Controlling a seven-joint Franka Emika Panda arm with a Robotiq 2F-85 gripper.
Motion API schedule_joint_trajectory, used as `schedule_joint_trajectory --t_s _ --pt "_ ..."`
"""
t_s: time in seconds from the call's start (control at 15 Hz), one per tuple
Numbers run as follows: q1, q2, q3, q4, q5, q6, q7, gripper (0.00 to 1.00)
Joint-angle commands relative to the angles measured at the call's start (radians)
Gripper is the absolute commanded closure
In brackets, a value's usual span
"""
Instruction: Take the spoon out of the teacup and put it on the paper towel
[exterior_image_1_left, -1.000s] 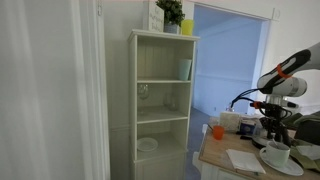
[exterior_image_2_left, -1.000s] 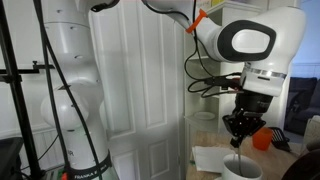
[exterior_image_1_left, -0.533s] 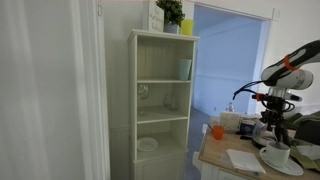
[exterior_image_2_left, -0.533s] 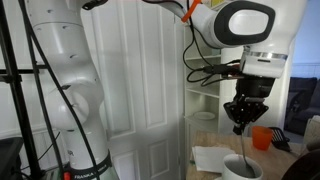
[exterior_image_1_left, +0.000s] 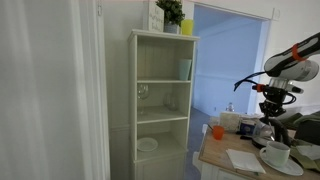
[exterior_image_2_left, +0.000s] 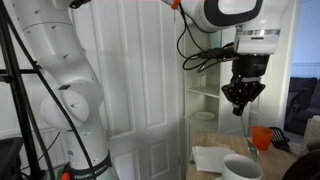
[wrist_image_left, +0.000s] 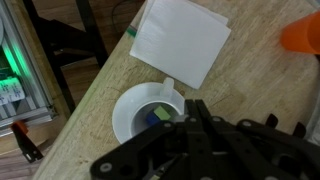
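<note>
My gripper (exterior_image_2_left: 243, 104) hangs well above the white teacup (exterior_image_2_left: 240, 168), fingers shut on the spoon (exterior_image_2_left: 247, 128), a thin light grey sliver hanging below the fingertips. In the wrist view the closed fingers (wrist_image_left: 190, 110) sit over the near side of the teacup (wrist_image_left: 135, 102), which stands on its white saucer (wrist_image_left: 124, 128) and holds a green and a blue bit. The paper towel (wrist_image_left: 182, 38) lies flat just beyond the cup. It also shows in both exterior views (exterior_image_2_left: 212, 157) (exterior_image_1_left: 245, 160), beside the teacup (exterior_image_1_left: 277, 152).
An orange cup (wrist_image_left: 305, 35) (exterior_image_2_left: 262, 137) stands beyond the towel. A glass pot (exterior_image_1_left: 263, 130) sits behind the teacup. The wooden table's edge (wrist_image_left: 90, 95) runs close to the saucer. A white shelf unit (exterior_image_1_left: 162, 100) stands to the side.
My gripper has risen straight up from the teacup over the last second, lifting the spoon out of the cup. The cup and towel have not moved.
</note>
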Motion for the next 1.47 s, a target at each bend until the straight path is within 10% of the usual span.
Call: schedule_joint_trajectory --t_s 0.0,0.67,1.4 --pt "0.007 -0.053 0.034 0.013 0.041 -0.120 -0.032 0.99" --pt "0.102 0.110 0.147 0.217 0.078 -0.452 -0.026 0.99" --pt "0.098 0.515 0.089 0.471 0.168 -0.670 0.066 0.99"
